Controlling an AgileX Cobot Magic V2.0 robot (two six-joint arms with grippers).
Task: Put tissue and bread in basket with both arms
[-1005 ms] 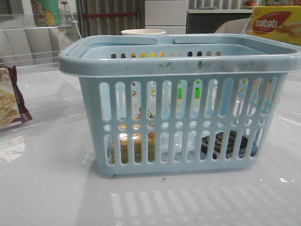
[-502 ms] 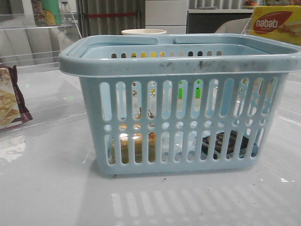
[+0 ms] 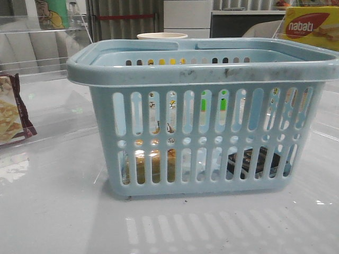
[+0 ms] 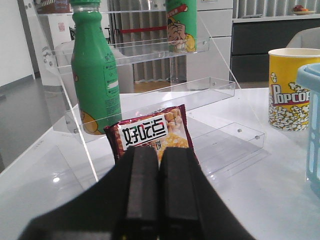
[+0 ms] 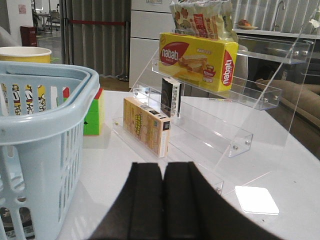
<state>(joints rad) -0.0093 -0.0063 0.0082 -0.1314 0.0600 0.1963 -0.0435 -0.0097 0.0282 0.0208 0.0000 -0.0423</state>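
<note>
The light-blue basket (image 3: 201,74) stands in the middle of the table in the front view. Through its lower slots I see the golden-brown bread (image 3: 153,164) inside at the left and the dark, flat tissue (image 3: 254,161) inside at the right. Neither gripper shows in the front view. My left gripper (image 4: 159,152) is shut and empty, left of the basket, whose rim edge (image 4: 311,95) shows in the left wrist view. My right gripper (image 5: 163,167) is shut and empty, to the right of the basket (image 5: 45,120).
A maroon-edged cracker packet (image 4: 150,131) lies just beyond the left gripper, also at the front view's left edge (image 3: 13,114). Clear acrylic shelves hold a green bottle (image 4: 95,75) and a yellow nabati box (image 5: 197,57). A popcorn cup (image 4: 292,87), a small carton (image 5: 145,125) and a colour cube (image 5: 92,117) stand nearby.
</note>
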